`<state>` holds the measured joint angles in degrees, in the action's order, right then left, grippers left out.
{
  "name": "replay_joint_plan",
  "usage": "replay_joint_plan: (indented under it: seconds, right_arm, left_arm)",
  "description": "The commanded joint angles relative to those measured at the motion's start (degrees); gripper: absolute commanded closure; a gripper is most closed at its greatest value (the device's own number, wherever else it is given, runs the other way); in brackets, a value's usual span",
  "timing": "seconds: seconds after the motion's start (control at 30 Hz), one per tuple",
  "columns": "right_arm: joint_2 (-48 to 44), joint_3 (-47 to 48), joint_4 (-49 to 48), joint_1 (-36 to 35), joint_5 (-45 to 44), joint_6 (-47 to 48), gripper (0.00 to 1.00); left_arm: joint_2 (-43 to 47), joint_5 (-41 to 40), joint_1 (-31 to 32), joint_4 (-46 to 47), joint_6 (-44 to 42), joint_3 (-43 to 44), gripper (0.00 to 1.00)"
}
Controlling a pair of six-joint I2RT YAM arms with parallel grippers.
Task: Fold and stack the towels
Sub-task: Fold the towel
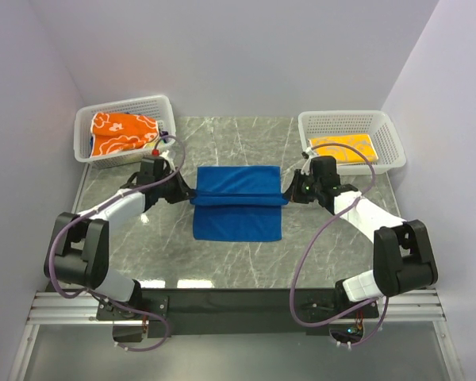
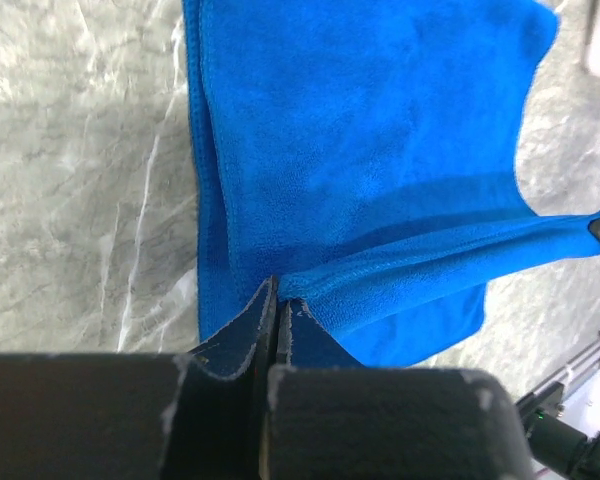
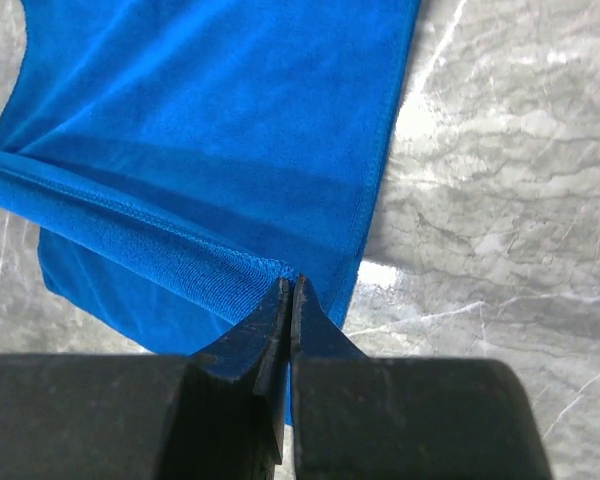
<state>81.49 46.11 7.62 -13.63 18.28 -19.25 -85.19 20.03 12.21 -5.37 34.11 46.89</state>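
You have a grey marbled table (image 1: 246, 143) boxed in by pale lilac walls, with a black strip along its near edge. A white mesh basket stands at each far corner: the left basket (image 1: 127, 102) holds the orange towel (image 1: 120, 133), and the right basket (image 1: 351, 117) holds the yellow towel (image 1: 345, 151).

The blue towel (image 1: 238, 213) lies mid-table, between your two grippers. Your left gripper (image 1: 189, 193) has its fingers pressed together on the towel's left edge, and your right gripper (image 1: 288, 193) pinches the right edge the same way. Between them, a fold of cloth stands up as a taut ridge across the towel. The rest lies flat on the table.

In both wrist views the fingertips are plainly visible, closed on the cloth at the ends of the raised fold, but you cannot tell how many layers each pinch takes. The right wrist covers the near corner of the right basket.
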Motion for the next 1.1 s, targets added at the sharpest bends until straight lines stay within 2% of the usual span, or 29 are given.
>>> replay_joint_plan:
  seconds: [0.0, 0.27, 0.53, 1.07]
  right_arm:
    - [0.24, -2.15, -1.73, 0.8, -4.66, -1.05, 1.0]
    - [6.12, -3.13, -3.57, 0.8, -1.41, -2.99, 1.0]
    - [8.33, -3.13, -3.93, 0.8, -1.32, -2.82, 1.0]
    - [-3.0, 1.97, 3.45, 0.8, -5.1, -1.06, 1.0]
  left_arm:
    - [-1.38, -4.92, 1.06, 2.8, 1.05, -3.02, 0.99]
    - [-3.23, -8.34, 3.79, 4.93, 2.89, -7.08, 0.99]
    - [-3.06, -10.8, 3.88, 4.31, 2.54, -6.38, 0.99]
    - [6.08, -12.47, 4.23, -4.03, -0.53, -0.05, 0.99]
